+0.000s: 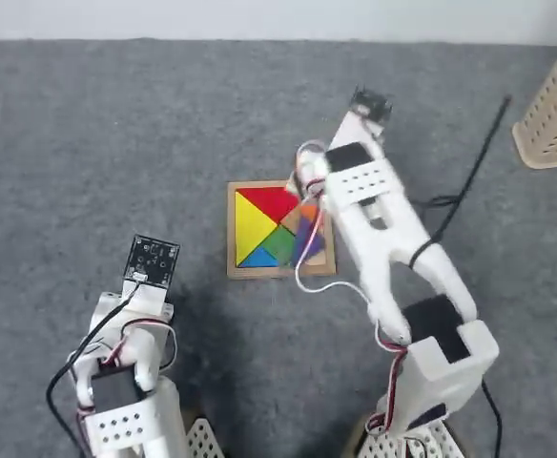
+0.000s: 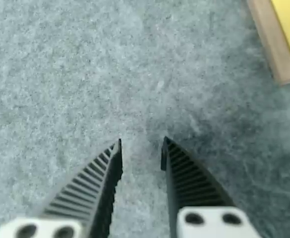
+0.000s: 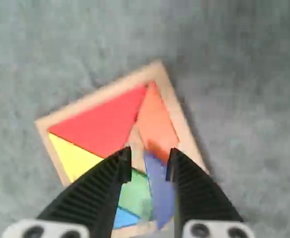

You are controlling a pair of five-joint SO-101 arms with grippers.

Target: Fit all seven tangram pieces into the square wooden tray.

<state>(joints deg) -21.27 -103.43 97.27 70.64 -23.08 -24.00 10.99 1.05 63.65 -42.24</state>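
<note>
L arm sits back near the left part of the bench's (image 1: 88, 143) near edge, over the grey felt-like cover. L end effector (image 2: 141, 146) points down at bare cover, toothed fingers a little spread, nothing btwn them. One corner of the tray shows just ahead of it, well apart from the fingertips.

The square wooden tray (image 1: 231, 229) lies flat approx mid-bench. Inside, from its left side: yellow triangle (image 1: 250, 229) against the left rim, small blue triangle (image 1: 257, 256) at the near left corner, big red triangle (image 1: 269, 202) along the far rim, green piece (image 1: 280, 243) in the middle touching yellow and blue. Further right, orange piece (image 3: 157, 124) sits in the far right corner beside the red, and purple piece (image 3: 157, 188) runs along the right rim below it. A tan patch (image 3: 135, 144) shows btwn red, orange and green; can't tell if that's bare tray floor or a piece.

R arm stretches from the near right edge up over the tray's right side. R end effector (image 3: 149, 154) hangs above the orange/purple join, fingers somewhat spread, w/ no piece visibly pinched.

A black cable (image 1: 469, 181) trails right of that arm. A beige perforated basket (image 1: 555, 105) stands at the far right corner.
</note>
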